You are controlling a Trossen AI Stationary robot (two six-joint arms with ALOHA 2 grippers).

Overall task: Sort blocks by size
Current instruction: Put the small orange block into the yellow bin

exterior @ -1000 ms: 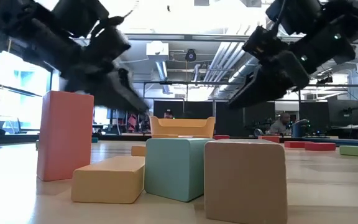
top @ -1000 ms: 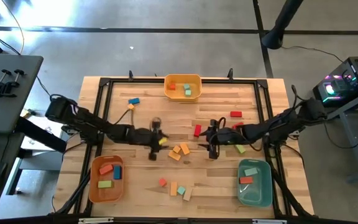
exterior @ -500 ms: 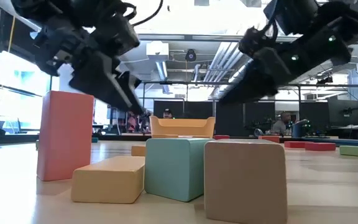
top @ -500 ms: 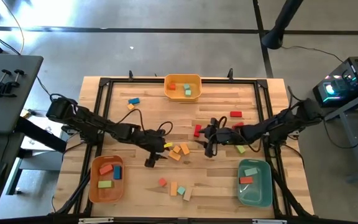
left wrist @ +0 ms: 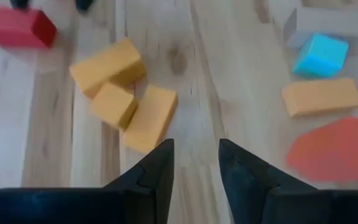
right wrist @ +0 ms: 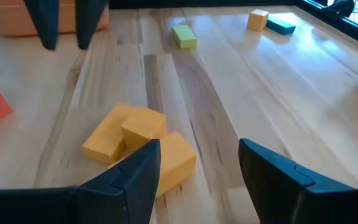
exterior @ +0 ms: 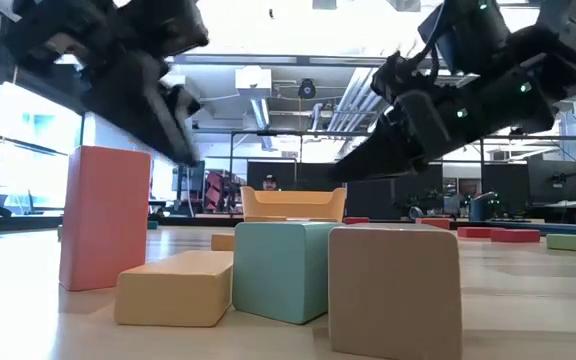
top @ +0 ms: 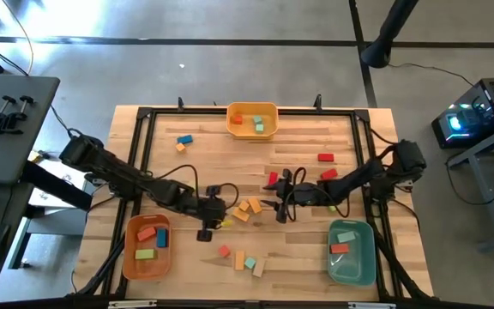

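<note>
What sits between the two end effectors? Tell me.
In the high view, three orange-yellow blocks cluster between the left end effector and the right end effector; both wrist views show them too.

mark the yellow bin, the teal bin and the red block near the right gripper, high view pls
yellow bin (top: 272, 111): high view, right rim of the bin at the table's far edge.
teal bin (top: 370, 254): high view, right wall of the bin.
red block (top: 272, 178): high view, middle of its top face.
</note>
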